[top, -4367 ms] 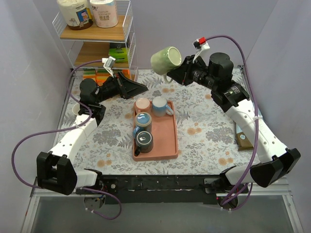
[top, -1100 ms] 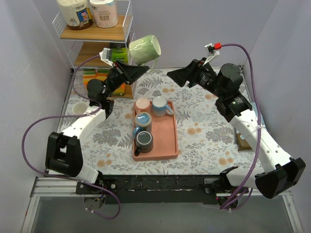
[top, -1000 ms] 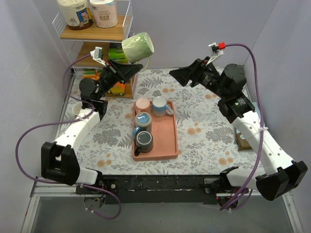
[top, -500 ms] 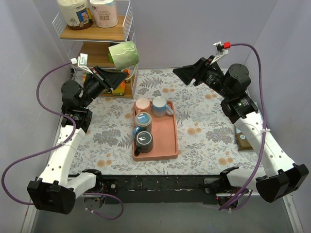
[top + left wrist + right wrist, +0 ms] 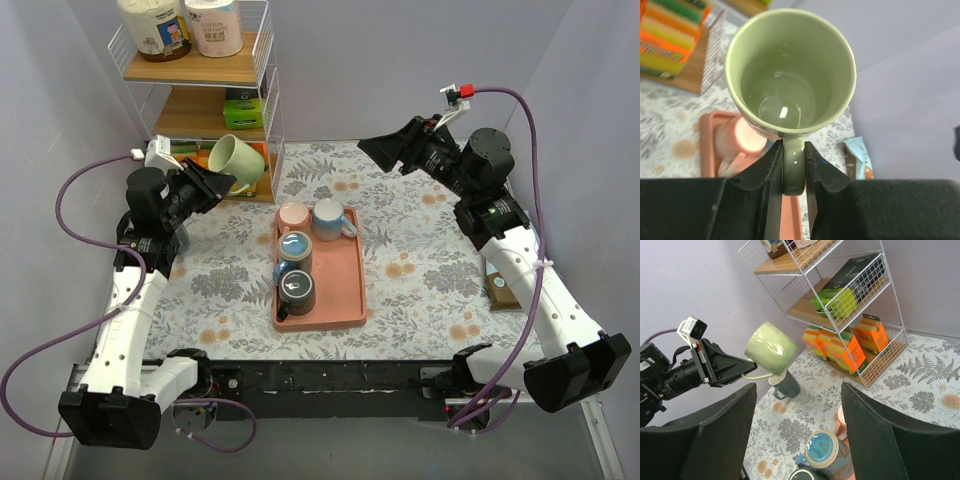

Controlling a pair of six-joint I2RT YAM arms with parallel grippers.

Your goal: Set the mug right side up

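Note:
A pale green mug hangs in the air in front of the lower shelf at the left. It is tilted, with its mouth turned up toward the top camera. My left gripper is shut on its handle, and the left wrist view looks straight into the empty mug. In the right wrist view the same mug floats above the table's left side. My right gripper is held high at the back right, open and empty, well away from the mug; its fingers frame that view.
A pink tray in the middle holds several upright mugs. A dark mug stands on the table below the green one. A wire shelf with boxes fills the back left. A snack packet lies at the right edge.
The left arm took the mug from the right gripper and swung it left and down to the lower shelf. It turned the mug so the mouth now shows. The right arm barely moved.

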